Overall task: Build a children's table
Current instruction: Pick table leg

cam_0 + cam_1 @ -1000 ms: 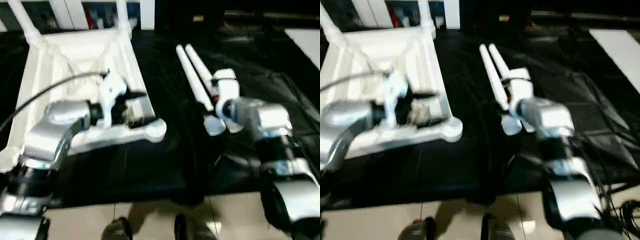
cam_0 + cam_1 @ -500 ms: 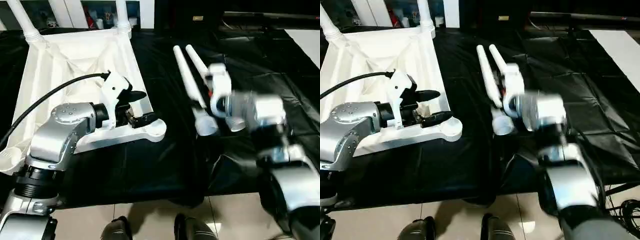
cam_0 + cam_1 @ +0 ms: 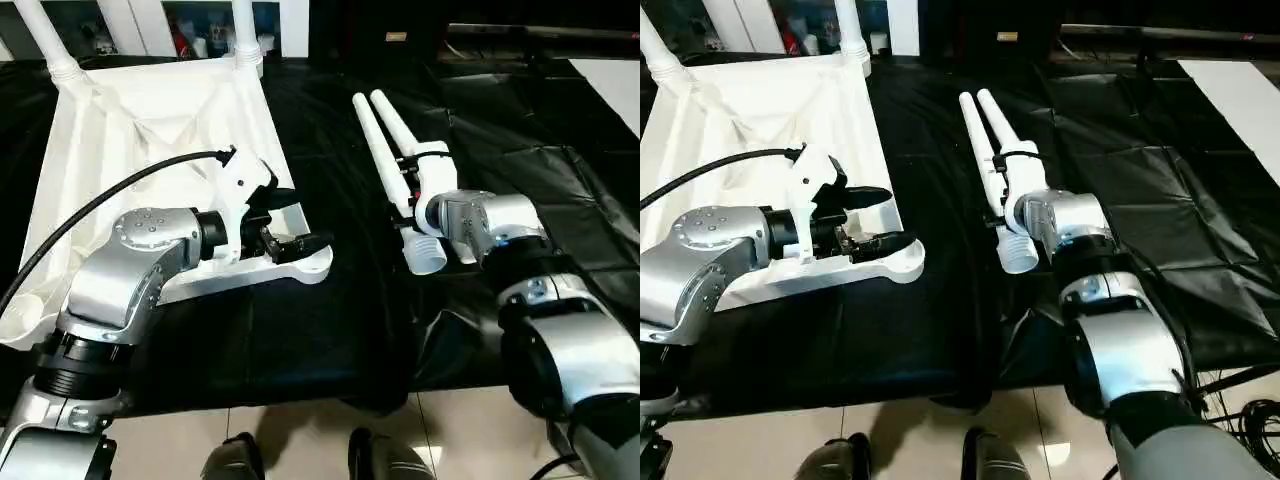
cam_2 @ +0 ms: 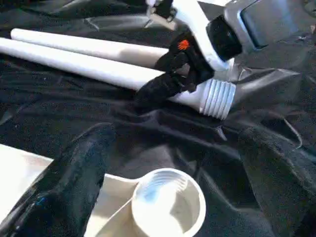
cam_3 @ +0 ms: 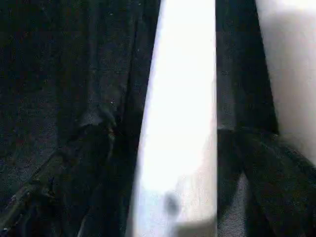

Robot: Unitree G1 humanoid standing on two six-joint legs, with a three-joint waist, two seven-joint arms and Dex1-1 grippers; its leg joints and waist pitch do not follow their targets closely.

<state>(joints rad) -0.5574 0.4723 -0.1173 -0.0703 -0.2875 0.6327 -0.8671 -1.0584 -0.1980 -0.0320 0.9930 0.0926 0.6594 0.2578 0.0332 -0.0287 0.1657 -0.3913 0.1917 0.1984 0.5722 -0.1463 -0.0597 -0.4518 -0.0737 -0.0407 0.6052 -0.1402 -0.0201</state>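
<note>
A large white plastic rectangular tabletop (image 3: pixel 150 120) lies underside up, two white tubular legs (image 3: pixel 245 25) standing in its far sockets. Two loose white tubular legs (image 3: pixel 385 150) lie side by side beside it.

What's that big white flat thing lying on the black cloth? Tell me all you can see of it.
It is a large white plastic rectangular tabletop, lying upside down on the black sheet so its ribbed underside faces up. Two white legs stand in its far corner sockets. The near round corner socket is empty, and the robot's left hand hovers open around that corner.
</note>
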